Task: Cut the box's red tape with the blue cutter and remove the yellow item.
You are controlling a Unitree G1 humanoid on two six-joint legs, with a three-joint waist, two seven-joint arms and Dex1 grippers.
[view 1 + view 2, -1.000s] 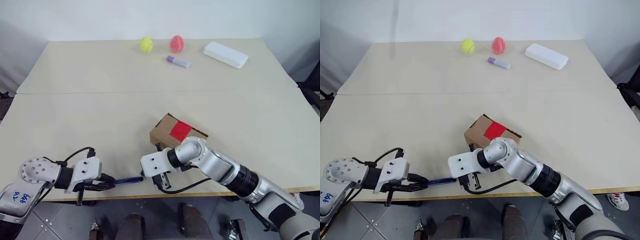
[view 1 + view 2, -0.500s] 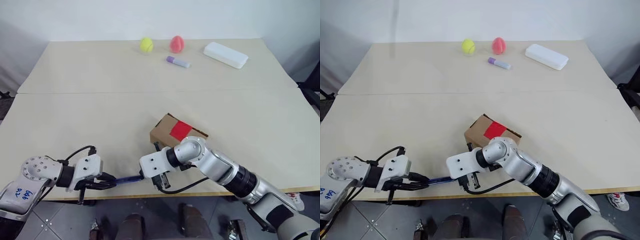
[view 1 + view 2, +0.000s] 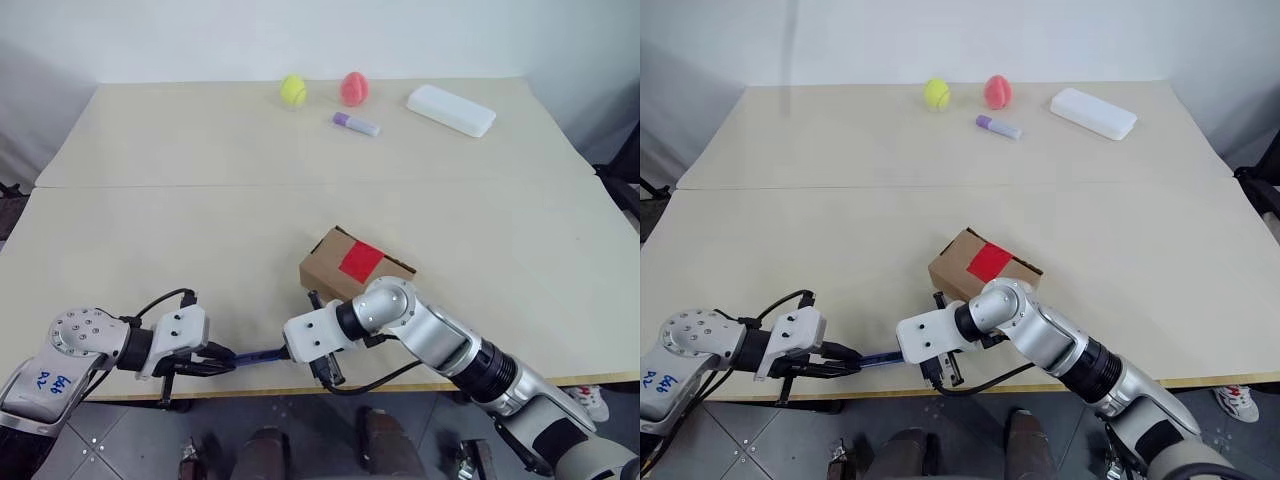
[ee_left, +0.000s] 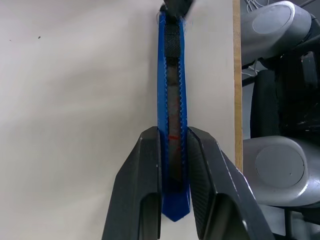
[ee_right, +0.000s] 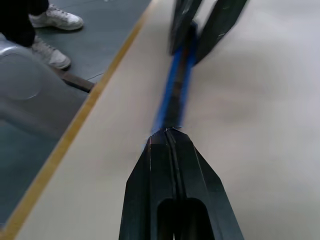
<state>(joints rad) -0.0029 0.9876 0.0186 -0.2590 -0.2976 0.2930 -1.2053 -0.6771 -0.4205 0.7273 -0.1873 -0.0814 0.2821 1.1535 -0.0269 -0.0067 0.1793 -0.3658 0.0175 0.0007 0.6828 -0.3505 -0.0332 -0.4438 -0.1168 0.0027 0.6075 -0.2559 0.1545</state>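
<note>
Blue cutter (image 4: 172,130) clamped by left gripper (image 4: 172,150); right gripper (image 5: 172,131) pinched shut on its far end, near the box (image 3: 352,265). Likely blade extension; slicing red tape (image 3: 361,262) comes next.

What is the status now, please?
Left gripper fingers shut on blue cutter; right gripper shut on its other end. Box still taped, red tape uncut. Nothing blocking.

Handwritten blue text on left arm.
</note>
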